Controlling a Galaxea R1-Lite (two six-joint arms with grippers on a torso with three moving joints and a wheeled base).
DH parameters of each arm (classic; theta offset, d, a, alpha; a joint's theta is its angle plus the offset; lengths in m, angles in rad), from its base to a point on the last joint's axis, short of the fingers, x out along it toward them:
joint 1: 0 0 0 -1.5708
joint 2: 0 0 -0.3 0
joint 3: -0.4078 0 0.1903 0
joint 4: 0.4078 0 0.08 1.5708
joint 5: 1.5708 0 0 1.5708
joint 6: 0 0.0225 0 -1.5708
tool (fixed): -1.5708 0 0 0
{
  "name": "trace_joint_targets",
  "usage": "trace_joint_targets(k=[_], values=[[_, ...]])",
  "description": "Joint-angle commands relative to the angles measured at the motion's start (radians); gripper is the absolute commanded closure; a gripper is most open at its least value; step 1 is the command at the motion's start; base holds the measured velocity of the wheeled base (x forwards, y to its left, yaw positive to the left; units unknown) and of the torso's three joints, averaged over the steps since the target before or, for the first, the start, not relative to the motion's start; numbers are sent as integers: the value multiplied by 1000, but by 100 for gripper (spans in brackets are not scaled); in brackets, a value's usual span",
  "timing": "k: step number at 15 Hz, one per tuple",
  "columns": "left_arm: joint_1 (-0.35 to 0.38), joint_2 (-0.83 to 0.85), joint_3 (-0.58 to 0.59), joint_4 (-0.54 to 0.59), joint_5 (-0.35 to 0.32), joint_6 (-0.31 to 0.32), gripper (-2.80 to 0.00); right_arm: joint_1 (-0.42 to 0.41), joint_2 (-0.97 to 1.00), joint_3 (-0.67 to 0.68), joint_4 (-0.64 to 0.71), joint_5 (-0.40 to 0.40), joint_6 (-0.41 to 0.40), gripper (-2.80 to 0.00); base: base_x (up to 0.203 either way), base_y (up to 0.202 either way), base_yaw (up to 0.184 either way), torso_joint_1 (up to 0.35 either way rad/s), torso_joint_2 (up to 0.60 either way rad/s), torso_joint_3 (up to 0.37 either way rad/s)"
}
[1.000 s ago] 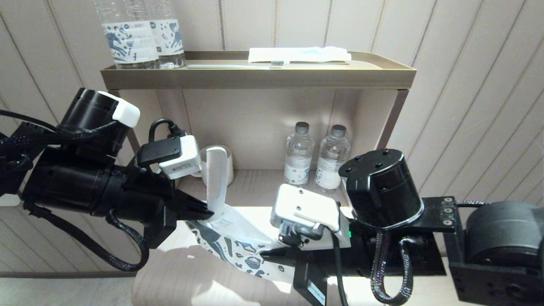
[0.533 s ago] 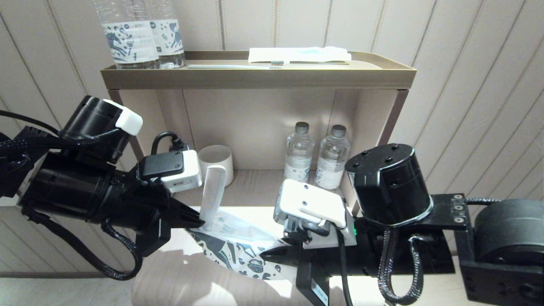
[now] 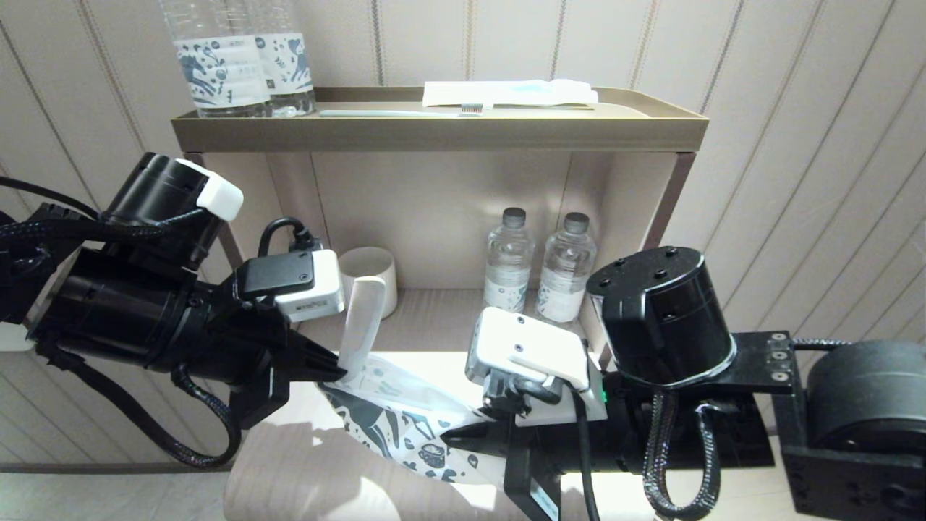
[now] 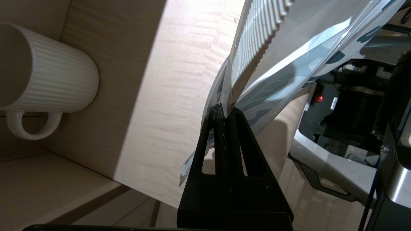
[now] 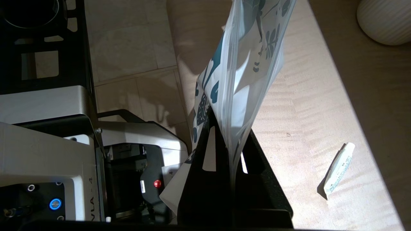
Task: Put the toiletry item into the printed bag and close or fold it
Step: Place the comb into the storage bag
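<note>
The white comb (image 3: pixel 362 318) stands nearly upright over the wooden ledge, its lower end at the upper end of the printed bag (image 3: pixel 405 427). My left gripper (image 3: pixel 331 366) is shut on that lower end; in the left wrist view the comb's teeth (image 4: pixel 253 41) run away from the shut gripper (image 4: pixel 226 109), with the bag's sheet (image 4: pixel 289 64) beside them. The bag hangs slanted between both arms. My right gripper (image 3: pixel 452 434) is shut on its lower end, and the right wrist view shows the gripper (image 5: pixel 231 128) pinching the translucent bag (image 5: pixel 244 64).
A white ribbed mug (image 3: pixel 370 278) and two small water bottles (image 3: pixel 508 260) stand in the shelf niche behind. The top tray (image 3: pixel 434 134) carries two large bottles (image 3: pixel 217 65), a toothbrush (image 3: pixel 398 113) and a white packet (image 3: pixel 506 92). A small tube (image 5: pixel 338 168) lies on the ledge.
The comb has dropped lower and tilted a little, so less of it stands above my left gripper. My right arm has risen slightly, still holding the bag.
</note>
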Motion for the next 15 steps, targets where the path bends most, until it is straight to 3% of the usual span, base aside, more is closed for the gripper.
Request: trace_joint_targets(k=[1,2,12,14,15], values=[[0,6,-1,2,-3,5,0,1,6,-2,-2,5,-2,0,0,0,0,0,0,0],[0,6,0,2,-4,9,-280,0,6,-3,-3,5,-2,0,0,0,0,0,0,0],[3,7,-19,-2,-16,4,-280,-8,15,1,-9,22,0,0,0,0,0,0,0,0],[56,6,-49,9,-71,-24,-280,-16,4,3,-9,22,2,0,0,0,0,0,0,0],[76,13,-76,22,-113,-73,-280,-20,-1,13,-9,22,3,0,0,0,0,0,0,0]])
